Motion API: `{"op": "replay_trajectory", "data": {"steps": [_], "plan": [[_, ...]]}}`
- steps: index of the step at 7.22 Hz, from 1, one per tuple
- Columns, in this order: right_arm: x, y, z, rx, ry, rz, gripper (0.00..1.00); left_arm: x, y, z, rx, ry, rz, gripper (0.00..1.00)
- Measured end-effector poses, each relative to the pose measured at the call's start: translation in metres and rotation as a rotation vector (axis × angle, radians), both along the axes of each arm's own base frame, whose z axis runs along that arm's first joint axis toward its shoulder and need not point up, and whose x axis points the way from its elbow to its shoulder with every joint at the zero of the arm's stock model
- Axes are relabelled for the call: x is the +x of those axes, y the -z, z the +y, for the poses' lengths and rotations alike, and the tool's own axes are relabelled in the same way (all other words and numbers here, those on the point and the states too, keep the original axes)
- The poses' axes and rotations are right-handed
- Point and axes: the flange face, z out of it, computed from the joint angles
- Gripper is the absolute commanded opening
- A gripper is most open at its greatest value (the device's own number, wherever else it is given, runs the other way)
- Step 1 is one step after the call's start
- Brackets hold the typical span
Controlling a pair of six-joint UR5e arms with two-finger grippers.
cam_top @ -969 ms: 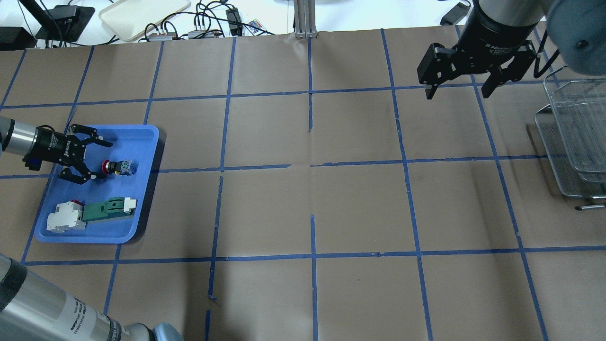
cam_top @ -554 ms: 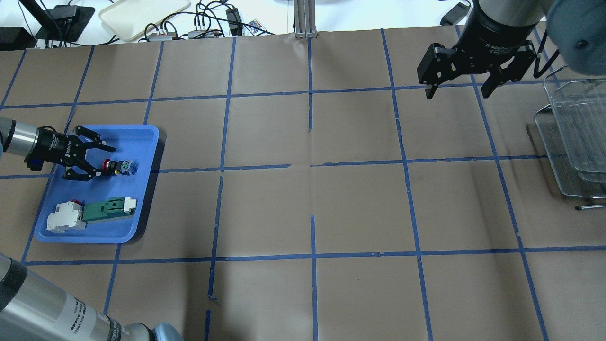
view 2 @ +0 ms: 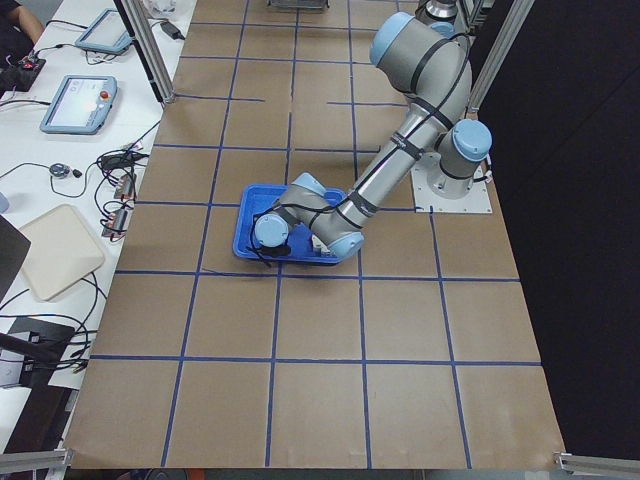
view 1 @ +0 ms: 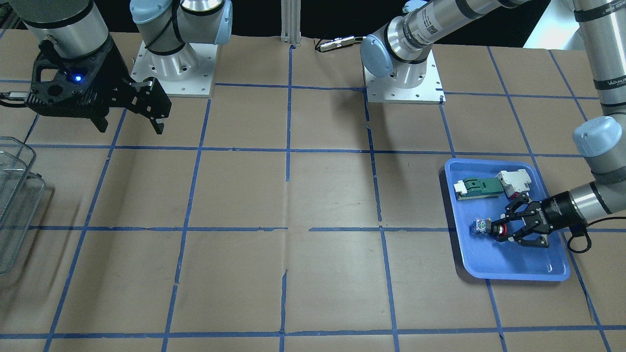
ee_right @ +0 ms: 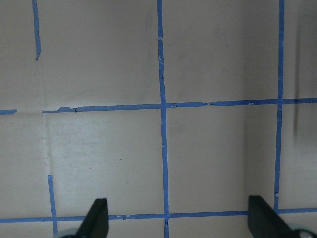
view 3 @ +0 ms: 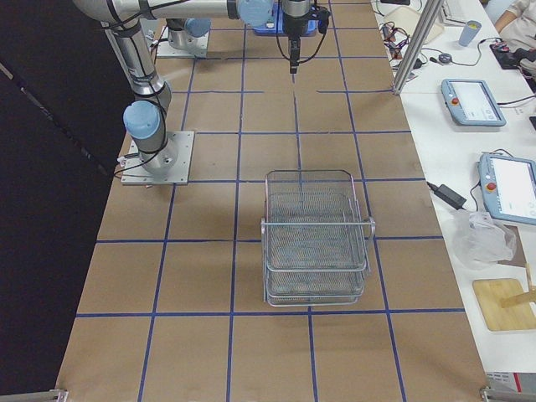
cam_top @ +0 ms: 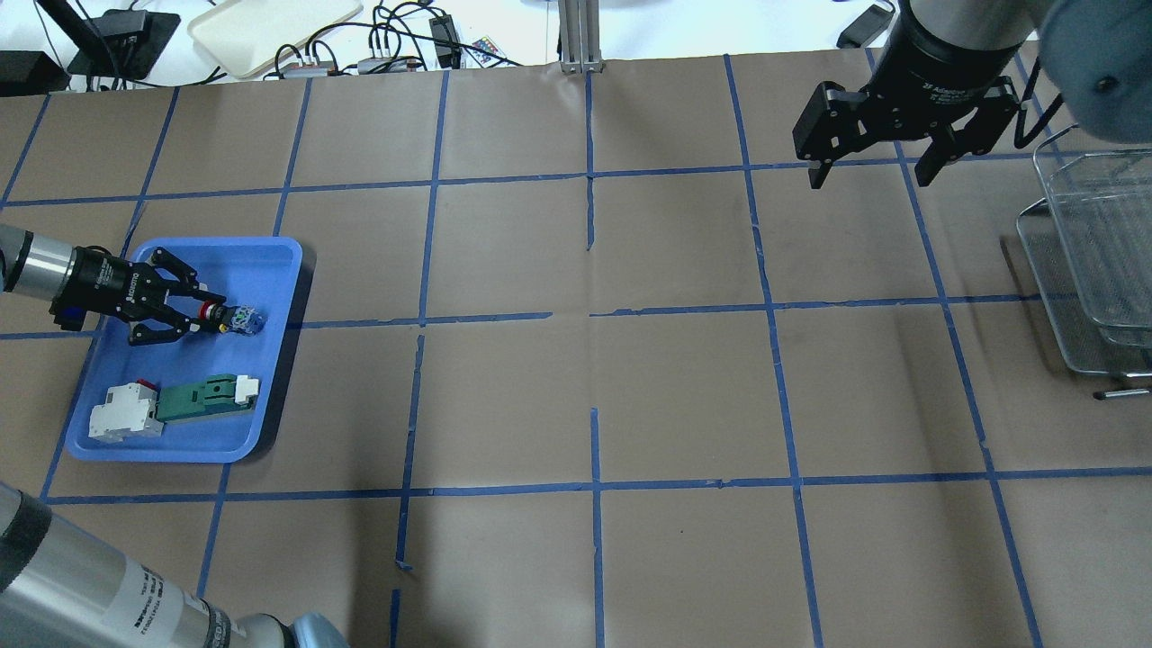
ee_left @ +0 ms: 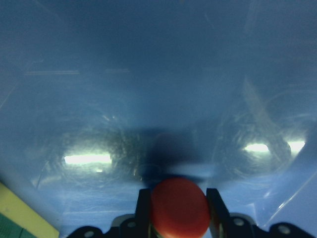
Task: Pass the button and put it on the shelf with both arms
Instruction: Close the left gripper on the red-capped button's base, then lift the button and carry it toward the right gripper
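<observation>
The button (cam_top: 236, 317) is in the blue tray (cam_top: 270, 248), at the counter's (cam_top: 594, 387) left end as the overhead view shows it. It lies on its side: the red cap faces the left pincer (cam_top: 203, 313), then comes the black collar, and the whitish-blue block points toward the middle of the counter. The left pincer is clamped on the cap end. In the left wrist view the two fingers (ee_left: 143, 210) press against either side of the red dome, with a dark shadow on the tray floor just ahead of it. I cannot tell whether the button is already off the tray floor.

By my judgement the task is only at its first step. The grasp looks made, but the lift, the carry to the middle, the hand-over and the placing are all left to do.

The green part (cam_top: 202, 399) and the white block (cam_top: 126, 412) lie nearer the robot in the same tray, apart from the button. The right pincer (cam_top: 869, 177) hangs well away over bare counter, its jaws spread wide and holding nothing. The shelf (view 3: 316, 239) stands at the far right end, and no button shows in its wire levels.
</observation>
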Motion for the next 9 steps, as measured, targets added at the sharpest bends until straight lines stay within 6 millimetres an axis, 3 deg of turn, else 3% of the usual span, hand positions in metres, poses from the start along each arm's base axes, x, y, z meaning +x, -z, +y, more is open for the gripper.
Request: {"op": "replay_trajectory", "data": {"steps": [2, 3, 5, 7, 9], "plan": [[0.000, 0.000, 0.000, 0.002, -0.002, -0.004, 1.00, -0.003, -0.020, -0.001, -0.010, 0.006, -0.013, 0.00], [-0.001, 0.002, 0.000, 0.009, -0.001, -0.004, 1.00, -0.012, -0.040, -0.005, -0.025, 0.018, -0.027, 0.00], [-0.004, 0.006, -0.002, 0.022, -0.039, 0.002, 1.00, -0.057, -0.093, -0.019, -0.057, 0.052, -0.068, 0.00], [-0.004, 0.017, -0.007, 0.027, -0.097, -0.003, 1.00, -0.151, -0.143, -0.033, -0.044, 0.057, -0.075, 0.00], [-0.004, 0.020, -0.010, 0.027, -0.105, -0.001, 1.00, -0.267, -0.181, -0.036, -0.003, 0.025, -0.005, 0.00]]}}
